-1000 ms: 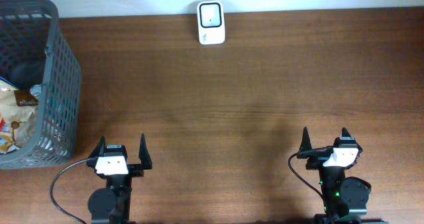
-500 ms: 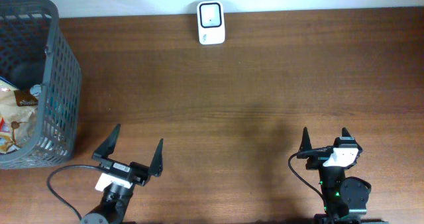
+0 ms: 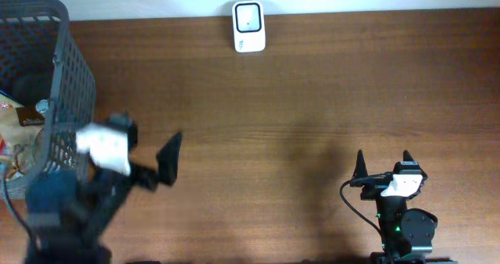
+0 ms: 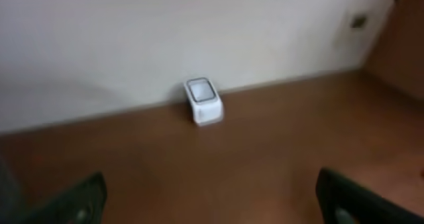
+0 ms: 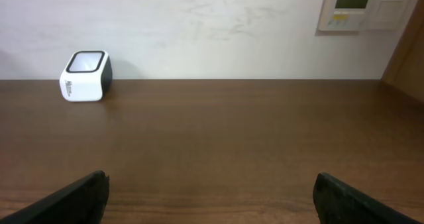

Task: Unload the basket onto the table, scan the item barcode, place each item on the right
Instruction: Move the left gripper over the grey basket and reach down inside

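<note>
Progress: nothing scanned yet, left pincer [image 4: 211,177], open and empty, hangs beside the basket [image 3: 74,84] of items [image 3: 17,127] on its left; right pincer [image 3: 383,156] open, empty; scanner [image 3: 249,26] well ahead.

On my end the left gripper [image 3: 145,144] is just a smear overhead. The basket [image 3: 74,84] runs off the left edge, and I can't tell what the packets [image 3: 17,131] behind its mesh are. Left wrist feed's soft, scanner [image 4: 203,101] label unreadable. Right wrist's wall panel [image 5: 361,5] is clipped up top.
</note>
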Robot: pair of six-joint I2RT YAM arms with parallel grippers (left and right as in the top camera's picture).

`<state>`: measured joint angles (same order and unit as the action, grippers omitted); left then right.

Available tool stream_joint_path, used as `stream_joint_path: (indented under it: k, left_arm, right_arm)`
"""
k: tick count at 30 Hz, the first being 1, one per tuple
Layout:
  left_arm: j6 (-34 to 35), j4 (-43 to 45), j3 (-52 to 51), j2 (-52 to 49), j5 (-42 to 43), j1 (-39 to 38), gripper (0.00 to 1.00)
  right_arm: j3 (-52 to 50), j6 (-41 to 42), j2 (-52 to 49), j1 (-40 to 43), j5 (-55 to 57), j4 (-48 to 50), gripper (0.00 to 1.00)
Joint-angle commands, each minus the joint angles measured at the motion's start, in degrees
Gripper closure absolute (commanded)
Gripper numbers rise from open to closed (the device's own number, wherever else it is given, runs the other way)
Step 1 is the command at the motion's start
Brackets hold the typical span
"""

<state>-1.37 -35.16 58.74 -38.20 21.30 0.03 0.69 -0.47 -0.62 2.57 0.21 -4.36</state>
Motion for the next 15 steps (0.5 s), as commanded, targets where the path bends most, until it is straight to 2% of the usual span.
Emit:
stream_joint_path:
  k: [1, 4, 8, 10, 13, 15]
  left_arm:
    - [-3.19, -9.60, 19.21, -16.65, 0.59, 0.28, 0.01]
    - [-2.60, -24.44, 37.03, -30.23, -1.18, 1.11, 0.01]
    - [-2.60, -36.92, 55.19, -45.09, -0.96, 1.38, 0.01]
    - [-2.45, -38.23, 59.28, -48.98, -2.32, 1.57, 0.01]
    - [9.03, -36.20, 63.06, -52.61, -9.22, 6.21, 0.01]
    - [12.31, -33.90, 63.91, -53.31, -10.36, 11.15, 0.01]
  right_arm:
    - [-0.37, -0.13, 0.42, -0.31, 0.46, -0.35, 0.02]
    - [-0.37, -0.13, 0.42, -0.31, 0.48, -0.35, 0.02]
    - [-0.37, -0.13, 0.42, -0.31, 0.46, -0.35, 0.02]
    - [-0.37, -0.13, 0.42, -0.31, 0.46, -0.35, 0.02]
    - [-0.37, -0.13, 0.42, -0.31, 0.48, -0.35, 0.02]
    - [-0.37, -0.13, 0.42, -0.31, 0.48, -0.35, 0.02]
